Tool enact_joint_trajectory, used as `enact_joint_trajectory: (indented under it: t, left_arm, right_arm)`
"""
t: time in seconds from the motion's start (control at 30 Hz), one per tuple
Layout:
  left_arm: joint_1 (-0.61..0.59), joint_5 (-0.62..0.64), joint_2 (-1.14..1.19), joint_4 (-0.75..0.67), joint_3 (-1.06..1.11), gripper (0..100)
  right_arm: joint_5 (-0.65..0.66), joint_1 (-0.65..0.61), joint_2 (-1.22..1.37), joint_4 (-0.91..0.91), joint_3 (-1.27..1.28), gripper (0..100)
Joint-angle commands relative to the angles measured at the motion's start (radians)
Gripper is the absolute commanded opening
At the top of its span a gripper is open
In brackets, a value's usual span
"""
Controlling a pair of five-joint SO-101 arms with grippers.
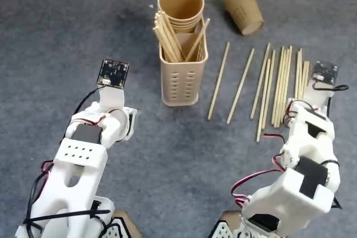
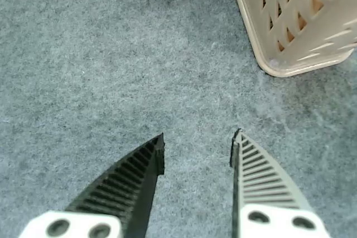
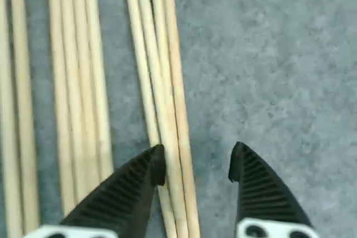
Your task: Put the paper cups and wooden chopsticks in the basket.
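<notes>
Nearest, the right hand (image 3: 198,157) stood wide over loose chopsticks (image 3: 159,71) on the surface. Closing there might pinch several unevenly and scatter some. The left hand (image 2: 198,140) gaped beside the basket (image 1: 181,85); a tipped cup (image 1: 244,9) lay beyond.

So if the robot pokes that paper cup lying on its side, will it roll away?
Probably, yes. The paper cup lies tipped on its round wall, so a nudge would likely roll it, in a curve since it tapers. It looks thin and light, so a hard squeeze might crush it.
</notes>
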Motion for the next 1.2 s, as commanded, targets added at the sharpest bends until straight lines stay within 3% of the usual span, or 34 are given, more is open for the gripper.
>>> enact_joint_trajectory:
  t: [0.0, 0.2, 0.33, 0.67, 0.8, 0.93, 1.17]
  left_arm:
    - [0.01, -0.008, -0.021, -0.015, -0.004, 20]
    - [0.01, -0.008, -0.021, -0.015, -0.004, 20]
    - [0.012, -0.008, -0.021, -0.015, -0.004, 20]
    - [0.012, -0.008, -0.021, -0.015, -0.004, 20]
    - [0.012, -0.008, -0.021, -0.015, -0.004, 20]
    - [0.012, -0.008, -0.021, -0.015, -0.004, 20]
    - [0.012, -0.008, -0.021, -0.017, -0.004, 20]
  right_arm:
    - [-0.005, 0.012, 0.007, -0.047, -0.002, 19.5]
    - [-0.003, 0.012, 0.058, -0.05, -0.01, 17.6]
    - [0.052, -0.001, 0.099, -0.047, -0.01, 0.8]
    - [0.04, -0.047, 0.081, 0.008, -0.054, 0.6]
    - [-0.061, -0.038, -0.085, 0.047, -0.107, 0.6]
    - [-0.078, -0.044, -0.315, 0.137, -0.114, 0.6]
    - [-0.078, -0.183, -0.645, 0.068, -0.107, 0.9]
